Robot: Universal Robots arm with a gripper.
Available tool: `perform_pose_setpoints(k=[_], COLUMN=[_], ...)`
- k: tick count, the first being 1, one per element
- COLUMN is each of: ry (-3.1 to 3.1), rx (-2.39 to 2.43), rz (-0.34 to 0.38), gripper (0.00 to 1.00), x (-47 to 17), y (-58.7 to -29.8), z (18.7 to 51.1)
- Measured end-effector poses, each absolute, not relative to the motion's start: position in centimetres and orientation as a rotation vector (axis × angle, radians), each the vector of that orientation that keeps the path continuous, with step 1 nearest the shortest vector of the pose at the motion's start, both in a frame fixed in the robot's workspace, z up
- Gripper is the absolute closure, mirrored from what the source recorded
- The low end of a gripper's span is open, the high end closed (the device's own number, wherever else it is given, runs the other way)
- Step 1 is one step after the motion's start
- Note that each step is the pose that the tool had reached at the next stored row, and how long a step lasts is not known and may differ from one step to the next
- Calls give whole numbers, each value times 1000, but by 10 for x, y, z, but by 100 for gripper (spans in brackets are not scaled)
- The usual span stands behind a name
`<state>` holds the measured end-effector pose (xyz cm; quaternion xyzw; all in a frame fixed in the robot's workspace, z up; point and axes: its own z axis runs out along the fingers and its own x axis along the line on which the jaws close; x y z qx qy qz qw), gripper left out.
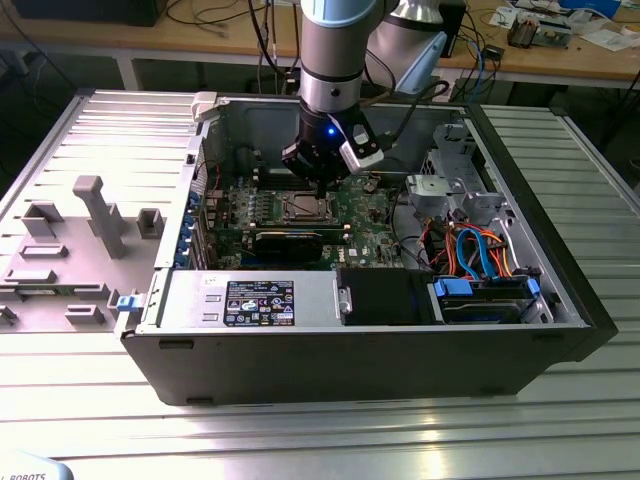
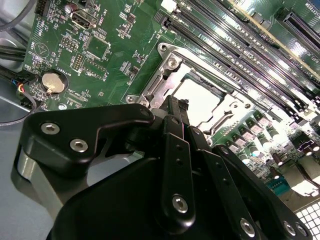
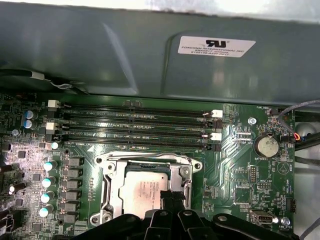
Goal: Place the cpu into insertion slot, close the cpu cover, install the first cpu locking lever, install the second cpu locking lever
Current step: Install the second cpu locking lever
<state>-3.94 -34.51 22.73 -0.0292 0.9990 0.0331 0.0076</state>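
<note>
The cpu [image 3: 141,187] lies flat in the insertion slot [image 3: 102,161] on the green motherboard [image 3: 240,165], its silvery top [image 2: 197,97] facing up. The cpu cover [image 3: 113,186] lies down around it, framing the chip in its window [image 2: 165,75]. My gripper [image 3: 172,198] stands over the socket's edge with its dark fingers pressed together, tips just at the chip's side [image 2: 176,106]. In the exterior view the gripper [image 1: 318,182] hangs straight down over the socket [image 1: 303,208] inside the open computer case. I cannot tell how the locking levers stand.
Long black memory slots [image 3: 135,125] run beside the socket. A coin battery [image 3: 265,146] and small capacitors [image 3: 48,181] sit on the board. The case wall [image 3: 125,55] rises behind. A power supply [image 1: 250,298], drive bays [image 1: 480,295] and orange and blue cables [image 1: 470,250] fill the case.
</note>
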Motion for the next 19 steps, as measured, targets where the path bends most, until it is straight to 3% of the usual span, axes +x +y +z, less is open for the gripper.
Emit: perform_pose_setpoints(k=[19], ry=[3123], rx=[-91], rz=[104], gripper=[89], x=[-39], y=[-345], z=[241])
